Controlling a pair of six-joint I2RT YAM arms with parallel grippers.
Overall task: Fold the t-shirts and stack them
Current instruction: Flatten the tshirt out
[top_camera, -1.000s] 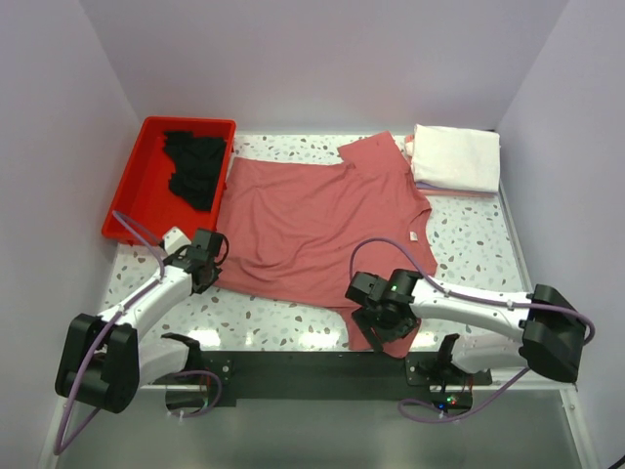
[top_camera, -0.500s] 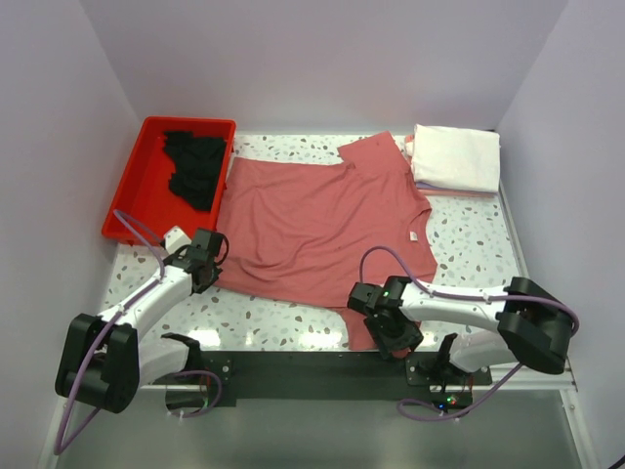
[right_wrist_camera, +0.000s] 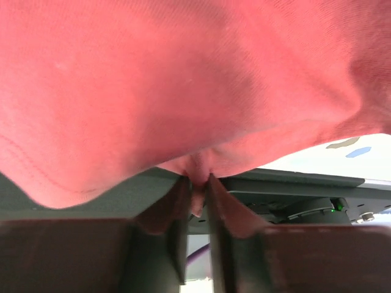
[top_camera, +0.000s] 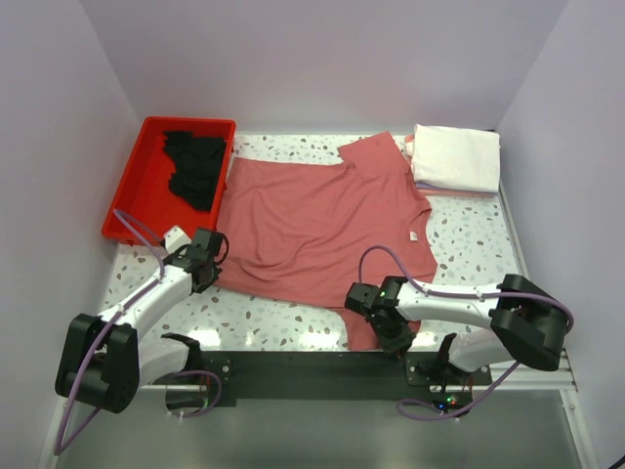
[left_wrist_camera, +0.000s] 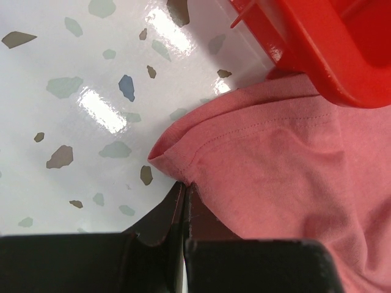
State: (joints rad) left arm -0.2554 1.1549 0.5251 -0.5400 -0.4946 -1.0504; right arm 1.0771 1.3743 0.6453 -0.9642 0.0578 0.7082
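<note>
The dusty-rose t-shirt (top_camera: 322, 220) lies spread flat across the table, its small white tag (top_camera: 413, 235) near the right side. My left gripper (top_camera: 207, 256) is at the shirt's near left corner. In the left wrist view the left gripper (left_wrist_camera: 184, 183) is shut, with the puckered hem of the shirt (left_wrist_camera: 275, 159) pinched at its tips. My right gripper (top_camera: 393, 330) is at the shirt's near right edge. In the right wrist view the right gripper (right_wrist_camera: 197, 183) is shut on a small fold of the shirt (right_wrist_camera: 183, 79).
A red tray (top_camera: 127, 200) at the back left holds a black t-shirt (top_camera: 195, 166). A folded white t-shirt (top_camera: 457, 156) tops a stack at the back right, with pinkish cloth (top_camera: 435, 187) under it. The tray's corner (left_wrist_camera: 330, 49) is close to my left gripper.
The right gripper has closed from open onto a fold of the shirt's near hem and moved slightly toward the table's front. The left arm has not moved.
</note>
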